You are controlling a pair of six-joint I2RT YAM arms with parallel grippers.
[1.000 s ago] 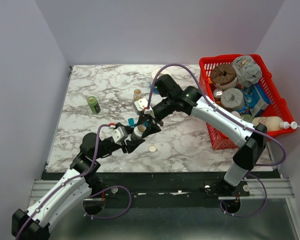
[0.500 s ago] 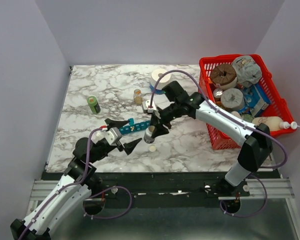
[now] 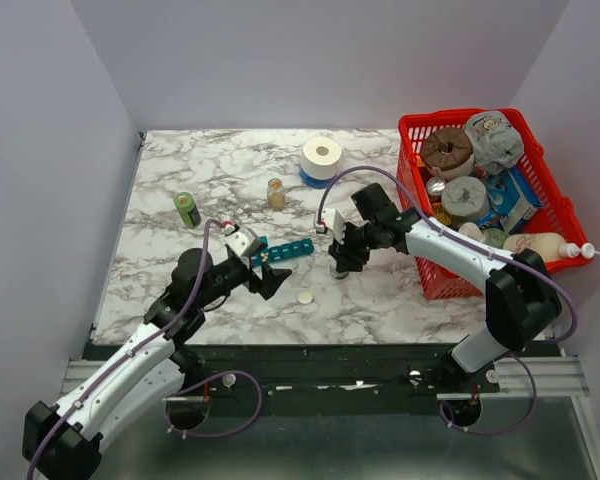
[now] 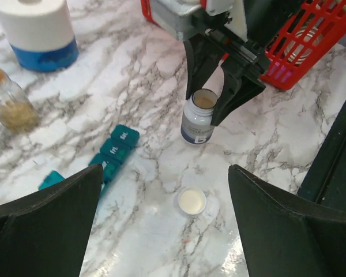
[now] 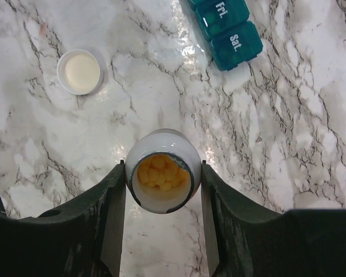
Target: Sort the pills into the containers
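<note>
Marbled white-and-grey tabletop point(image 3: 180, 190) carried the long teal plastic pill organizer strip point(image 3: 285, 251) near its middle. Its "Fri" and "Sat" lids were shut in the right wrist view. At three o'clock from the strip a small open white plastic bottle point(image 5: 161, 136) stood upright, with the tan-yellow pills point(image 5: 160, 174) heaped inside it. The right gripper point(image 3: 339, 262) was clamped on the bottle, one finger on each side. A round white cap point(image 3: 306, 297) lay at five o'clock from the strip. The left gripper point(image 4: 161, 225) hovered over the strip's eight o'clock end, fingers wide apart and empty. A red mesh basket point(image 3: 442, 285) sat at the table's three o'clock edge.
</note>
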